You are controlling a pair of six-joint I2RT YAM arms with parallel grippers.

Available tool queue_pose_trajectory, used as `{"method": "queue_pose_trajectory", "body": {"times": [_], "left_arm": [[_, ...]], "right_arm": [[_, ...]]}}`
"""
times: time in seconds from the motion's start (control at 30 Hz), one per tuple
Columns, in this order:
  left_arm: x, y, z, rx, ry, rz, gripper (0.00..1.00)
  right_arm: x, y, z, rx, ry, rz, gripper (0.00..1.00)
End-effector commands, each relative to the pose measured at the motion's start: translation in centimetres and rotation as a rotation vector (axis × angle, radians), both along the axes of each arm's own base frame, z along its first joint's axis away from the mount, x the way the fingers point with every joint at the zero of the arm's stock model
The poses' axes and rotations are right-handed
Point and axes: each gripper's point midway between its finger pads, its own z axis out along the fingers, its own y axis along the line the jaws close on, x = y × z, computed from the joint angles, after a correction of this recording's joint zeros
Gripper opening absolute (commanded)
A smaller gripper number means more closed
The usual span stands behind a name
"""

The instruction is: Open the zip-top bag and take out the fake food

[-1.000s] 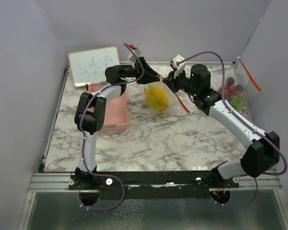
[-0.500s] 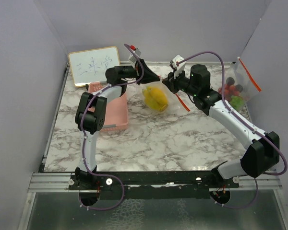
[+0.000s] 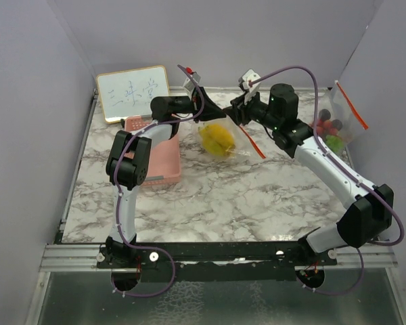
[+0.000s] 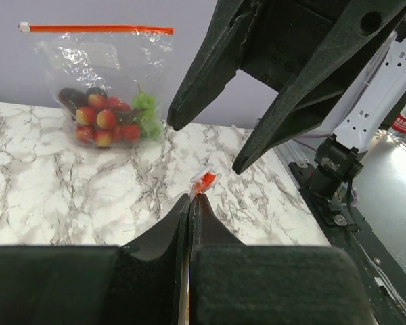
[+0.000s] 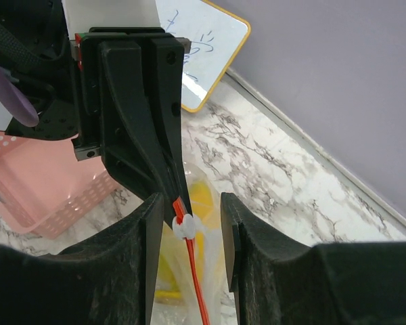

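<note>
Illegibly scrawled whiteboard (image 3: 133,93), left hand (image 4: 193,202) — pinching bag (image 3: 239,137)

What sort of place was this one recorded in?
Probably a lab robot cell, not a home: a marble-patterned tabletop boxed in by plain lilac walls, a handwritten whiteboard propped at the back, and a metal rail along the near edge.
</note>
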Motion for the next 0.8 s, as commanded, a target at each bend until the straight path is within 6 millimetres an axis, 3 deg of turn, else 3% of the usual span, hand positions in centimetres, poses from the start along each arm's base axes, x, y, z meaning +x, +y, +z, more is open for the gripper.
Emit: {"method": "queue_pose_trajectory", "body": {"times": [0.0,0.77], "left_arm": [[-0.8,0.0,2.5,-0.037,-0.056,0.013,0.00],[-0.5,-0.3,2.8,-0.030,-0.040,0.010,0.00]], "right_arm": [[0.3,0.6,0.0,-0.024,-0.004,0.034,0.40],[0.7,-0.2,-4.0,-0.081,0.053,-0.005,0.40]]}}
